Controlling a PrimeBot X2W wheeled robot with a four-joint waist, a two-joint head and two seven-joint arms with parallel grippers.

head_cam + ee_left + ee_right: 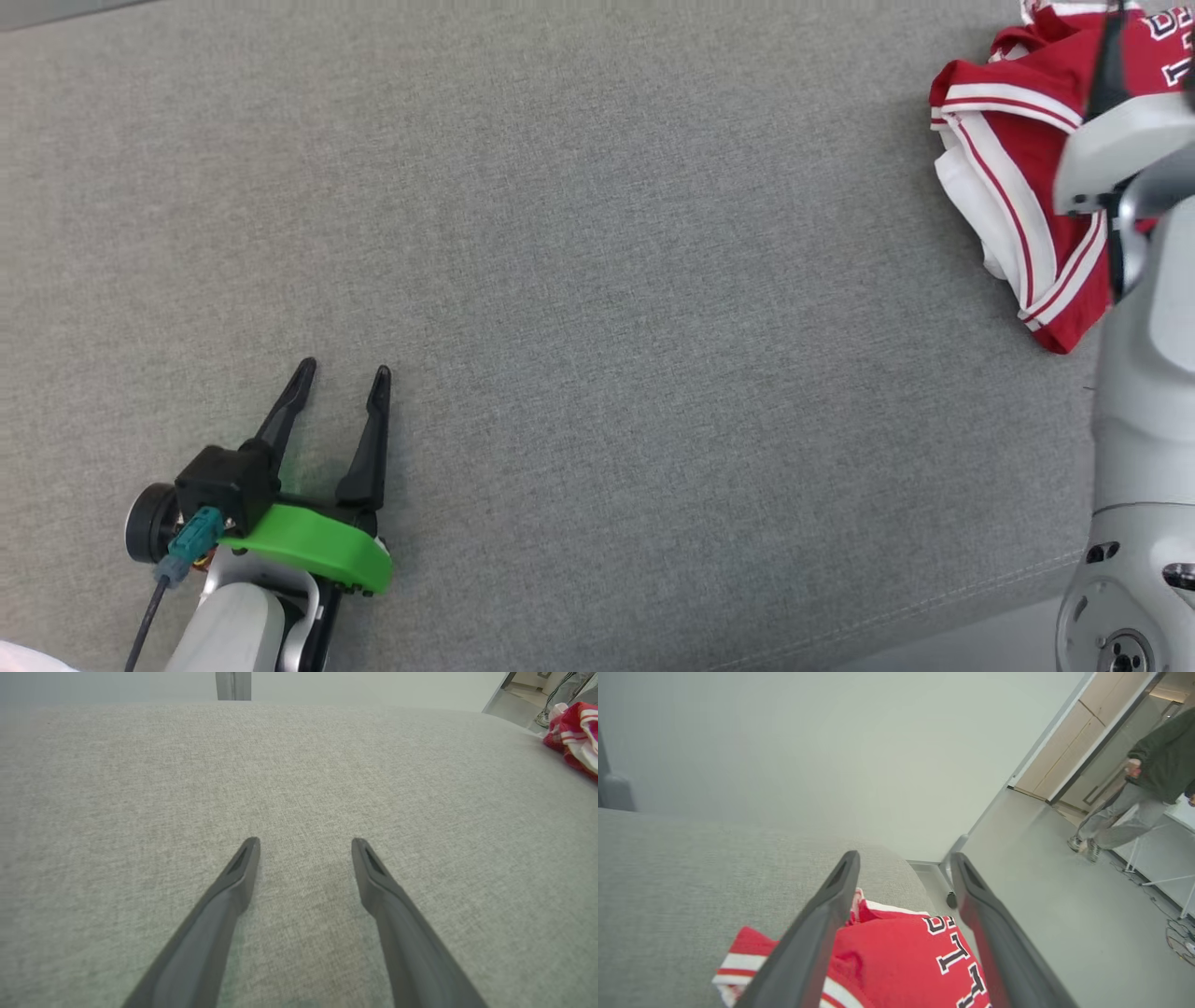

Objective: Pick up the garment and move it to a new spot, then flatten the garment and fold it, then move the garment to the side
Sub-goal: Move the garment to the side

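Left tool [344, 369] sits at the near left, fingers spread and empty, well apart from the red jersey [999, 121]. The jersey lies bunched at the far right edge of the gray cushion [597, 280], its length running near to far. Right tool [904, 856] hangs just over it, fingers spread wide and pinching nothing; that arm is plainly nearer.

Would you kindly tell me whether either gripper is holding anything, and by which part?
Nothing is held. The left gripper is open over the grey surface. The right gripper is open above the red garment, jaws apart, gripping no cloth.
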